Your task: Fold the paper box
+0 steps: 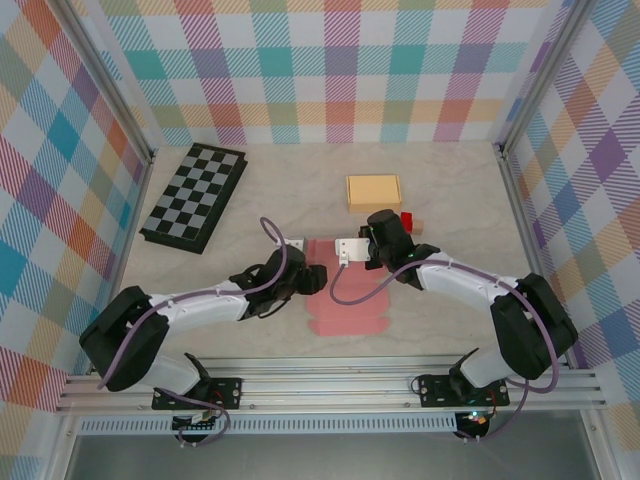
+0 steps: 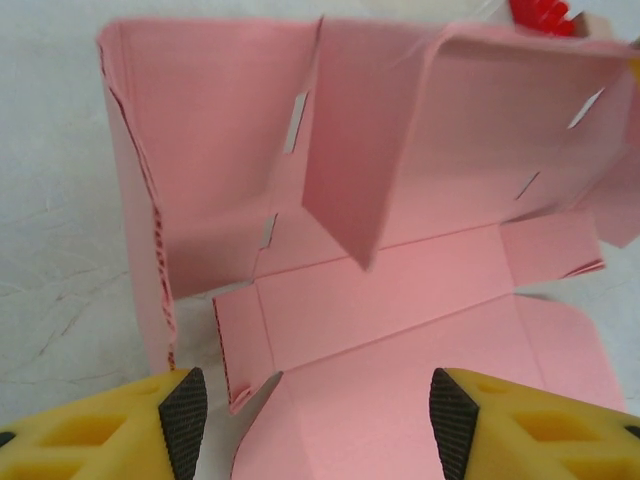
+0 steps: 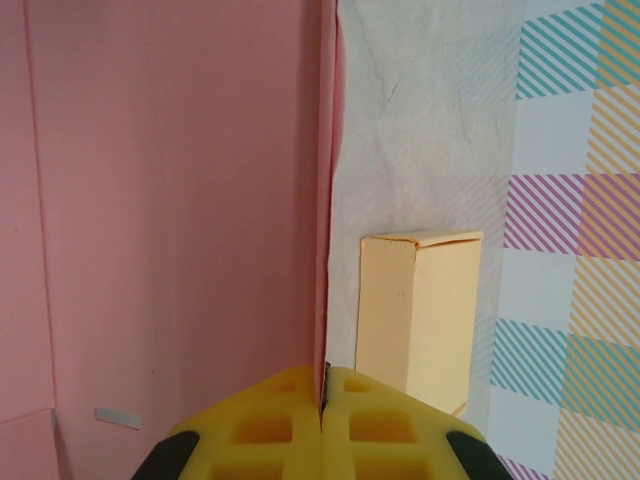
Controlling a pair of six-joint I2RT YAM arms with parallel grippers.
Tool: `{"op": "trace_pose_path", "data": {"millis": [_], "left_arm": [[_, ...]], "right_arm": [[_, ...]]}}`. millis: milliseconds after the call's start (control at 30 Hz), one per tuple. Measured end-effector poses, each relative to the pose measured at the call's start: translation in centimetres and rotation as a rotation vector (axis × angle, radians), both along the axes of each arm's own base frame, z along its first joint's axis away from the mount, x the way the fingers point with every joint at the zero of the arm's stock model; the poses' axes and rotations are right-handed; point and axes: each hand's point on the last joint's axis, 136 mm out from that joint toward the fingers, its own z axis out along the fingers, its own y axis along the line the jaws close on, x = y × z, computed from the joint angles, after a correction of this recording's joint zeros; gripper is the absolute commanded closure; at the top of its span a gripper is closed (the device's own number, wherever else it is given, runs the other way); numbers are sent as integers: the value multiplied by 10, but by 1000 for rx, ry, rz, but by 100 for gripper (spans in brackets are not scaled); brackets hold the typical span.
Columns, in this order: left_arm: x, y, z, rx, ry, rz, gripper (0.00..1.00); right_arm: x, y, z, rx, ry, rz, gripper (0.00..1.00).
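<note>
This is a robot test cell in a lab. A pale worktop (image 1: 450, 200) is boxed in by plaid-printed panels (image 1: 340, 70) on aluminium posts (image 1: 105, 80). The cabled left arm (image 1: 200, 300) and right arm (image 1: 470, 285) are bolted to a rail (image 1: 330, 385) at the worktop's near edge.

red object (image 2: 541, 14) cut off, paper box (image 1: 345, 312) partly hidden

The paper box (image 2: 400, 310), centre of my left wrist view, is matt pink card, with rough corrugated flutes along its cut left edge. My left claw (image 2: 318, 425) has yellow plastic fingers (image 2: 90, 430) faced with ribbed black pads (image 2: 184, 420). The desk (image 2: 50, 250) looks pale, matt, faintly veined. The tan box (image 3: 415, 310) is smooth matt card.
</note>
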Motion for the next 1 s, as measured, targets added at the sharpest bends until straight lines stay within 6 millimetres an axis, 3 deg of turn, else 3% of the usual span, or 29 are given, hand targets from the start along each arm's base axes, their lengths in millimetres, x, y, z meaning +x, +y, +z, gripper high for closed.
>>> {"op": "trace_pose_path", "data": {"millis": [200, 367, 567, 867, 1000], "left_arm": [[1, 5, -15, 33, 46, 42, 35], [3, -3, -14, -21, 62, 55, 34], [4, -12, -28, -46, 102, 57, 34], [12, -40, -3, -131, 54, 7, 35], [10, -49, -11, -140, 70, -12, 35]], "right_arm": [[-1, 0, -1, -2, 6, 2, 100], [-1, 0, -1, -2, 7, 1, 100], [-2, 0, -3, 4, 18, -3, 100], [-4, 0, -4, 15, 33, -6, 100], [-4, 0, -4, 15, 36, -6, 100]]}}
